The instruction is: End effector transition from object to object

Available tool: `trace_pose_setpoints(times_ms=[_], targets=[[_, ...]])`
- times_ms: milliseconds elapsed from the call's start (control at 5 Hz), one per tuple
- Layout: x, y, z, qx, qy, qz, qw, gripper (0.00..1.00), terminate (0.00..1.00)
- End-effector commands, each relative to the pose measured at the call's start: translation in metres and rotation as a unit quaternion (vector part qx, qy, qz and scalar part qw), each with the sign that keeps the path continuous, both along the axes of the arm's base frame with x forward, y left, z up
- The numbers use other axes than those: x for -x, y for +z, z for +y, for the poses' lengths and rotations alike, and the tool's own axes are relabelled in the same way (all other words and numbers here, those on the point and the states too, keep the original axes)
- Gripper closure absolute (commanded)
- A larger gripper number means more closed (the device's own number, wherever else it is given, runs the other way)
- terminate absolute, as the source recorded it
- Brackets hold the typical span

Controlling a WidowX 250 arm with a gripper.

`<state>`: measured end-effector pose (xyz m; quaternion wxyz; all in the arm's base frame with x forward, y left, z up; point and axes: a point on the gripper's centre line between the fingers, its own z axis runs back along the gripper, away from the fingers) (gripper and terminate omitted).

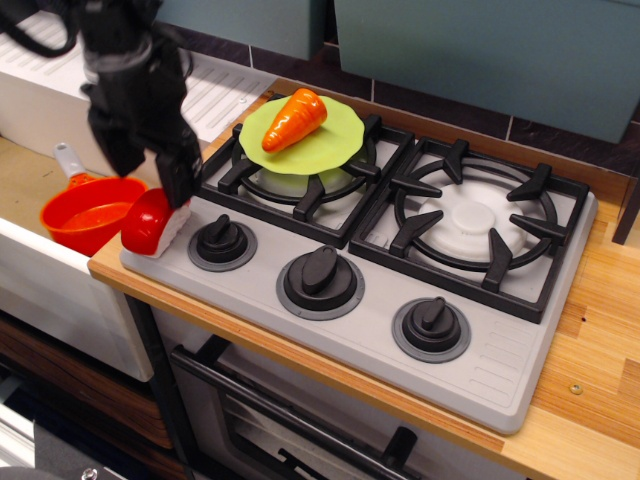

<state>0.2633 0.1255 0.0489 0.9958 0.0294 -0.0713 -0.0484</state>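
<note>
The end effector (150, 170) is seen at the front-left corner of the stove (480, 370), its two black fingers pointing down and held apart, with nothing clamped between them. One finger (180, 178) is lowered in front of a red and white toy sushi piece (152, 222); the other finger is set further left and back, over the gap beside the orange pot (88, 212). Whether the near finger is touching the sushi piece or only standing just before it cannot be told from this single view.

The relation on which the next move is judged to depend is this: the sushi piece lies directly below the fingers and slightly toward the front, with its long axis running from the front-left to the back-right. The open fingers appear to be set roughly across that axis, so a straight descent would probably bring them to either side of it. The pot is just beside the sushi piece on the far side from the knobs (222, 243), so little room is left there for the outer finger.

A toy carrot (294, 119) on a green plate (335, 140) is found behind and to the right of the fingers, well apart from them, over the rear-left burner. It is judged to be the object being departed from.
</note>
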Motion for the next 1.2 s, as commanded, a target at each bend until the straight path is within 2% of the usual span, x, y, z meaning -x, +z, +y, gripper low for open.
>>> trace_pose_setpoints(times_ms=[0, 400, 800, 1000], targets=[[-0.001, 0.01, -0.005, 0.003, 0.027, -0.038, 0.9989, 0.0, 0.0], [0.008, -0.012, 0.003, 0.013, 0.029, -0.042, 0.9986, 0.0, 0.0], [0.013, -0.01, 0.0, 0.033, 0.039, -0.035, 0.9981, 0.0, 0.0], [0.013, -0.01, 0.0, 0.033, 0.039, -0.035, 0.9981, 0.0, 1.0]])
